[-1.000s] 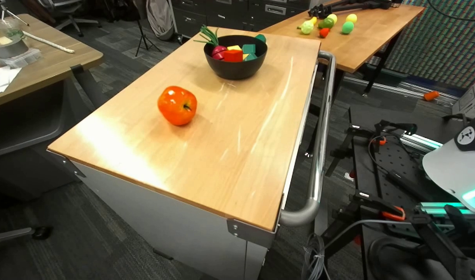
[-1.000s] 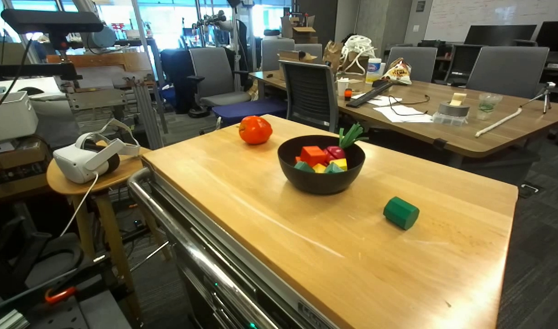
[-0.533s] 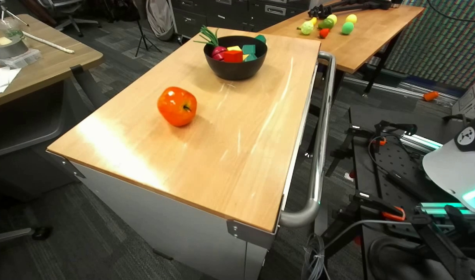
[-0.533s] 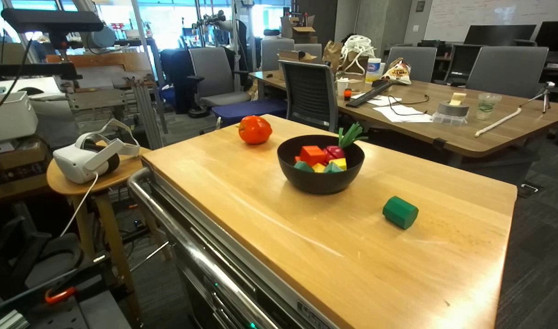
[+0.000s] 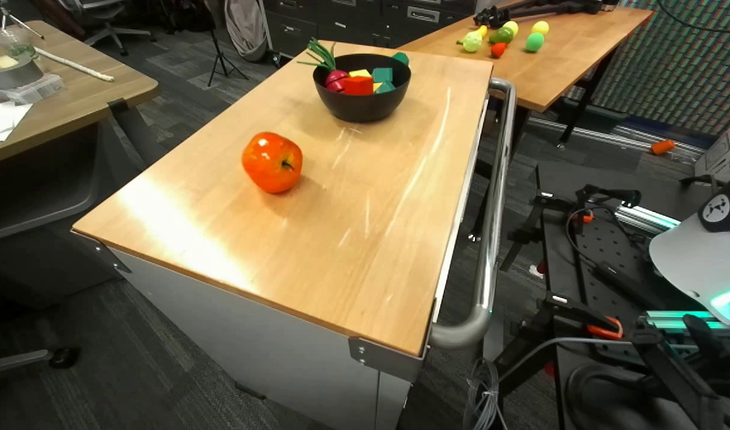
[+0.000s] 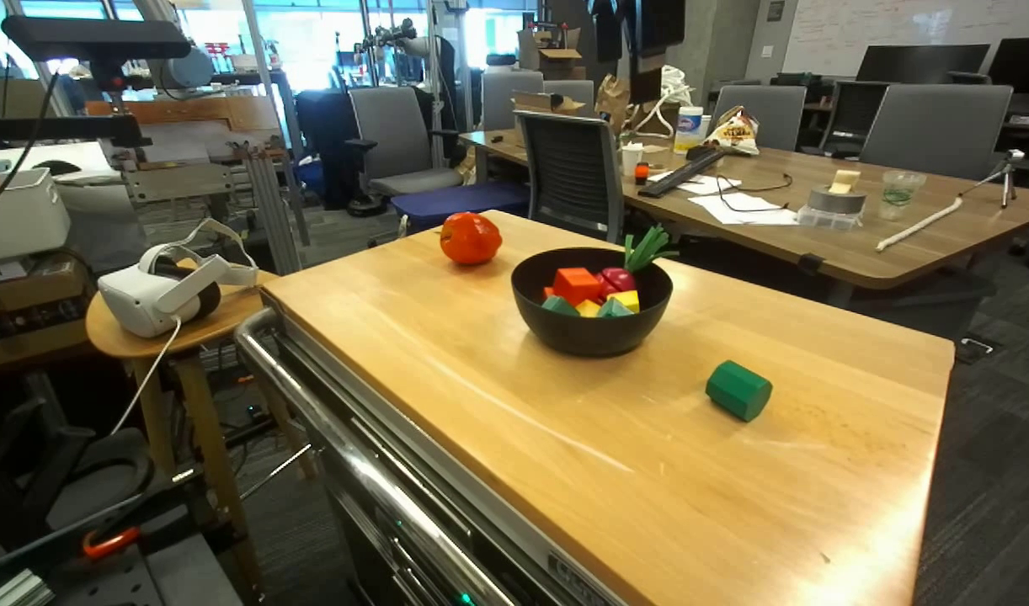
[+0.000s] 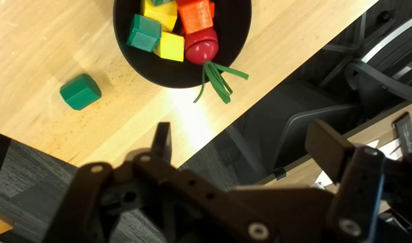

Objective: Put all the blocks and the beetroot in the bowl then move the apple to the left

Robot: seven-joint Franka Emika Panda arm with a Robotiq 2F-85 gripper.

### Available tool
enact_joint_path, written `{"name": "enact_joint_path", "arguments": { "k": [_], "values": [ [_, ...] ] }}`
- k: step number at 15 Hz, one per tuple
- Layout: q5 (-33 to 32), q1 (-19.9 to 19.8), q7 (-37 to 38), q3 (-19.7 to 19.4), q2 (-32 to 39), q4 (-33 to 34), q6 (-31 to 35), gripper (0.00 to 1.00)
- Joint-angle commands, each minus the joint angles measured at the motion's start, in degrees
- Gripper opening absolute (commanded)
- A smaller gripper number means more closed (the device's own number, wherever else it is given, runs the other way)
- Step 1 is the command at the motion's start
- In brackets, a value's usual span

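Wrist view shows the gripper (image 7: pixel 245 143) spread wide, empty, and the green block (image 7: pixel 80 91) outside the bowl (image 7: pixel 169 75) could roll if a clumsy approach nudges it.

Light wooden worktop (image 6: pixel 733 497), marked with pale streaks; metal handrail (image 5: pixel 496 215) along one long side. Three items directly on it: black bowl (image 6: pixel 593 335), upright, ahead of the gripper (image 7: pixel 245 145); green block (image 7: pixel 80 91), on its side, ahead and to the gripper's left in the wrist view; apple (image 6: pixel 471 239), past the bowl, farthest from the gripper.
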Motion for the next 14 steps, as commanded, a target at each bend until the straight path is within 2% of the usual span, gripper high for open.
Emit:
{"name": "enact_joint_path", "arguments": {
  "k": [1,5,7,9,14],
  "values": [
    [2.5,-1.4,-1.2,0.6,-0.3,0.8,-0.3,1.0],
    [14.7,-2.9,-7.3,-3.6,4.4,5.2,-5.2,1.0],
    [16.4,-4.5,-9.0,-4.6,8.0,7.0,-4.5,1.0],
    [13.3,-6.1,-8.6,-4.8,12.0,8.8,-3.1,1.0],
    [-0.7,-7.5,-3.7,-4.7,23.7,15.5,-6.3,1.0]
  ]
}}
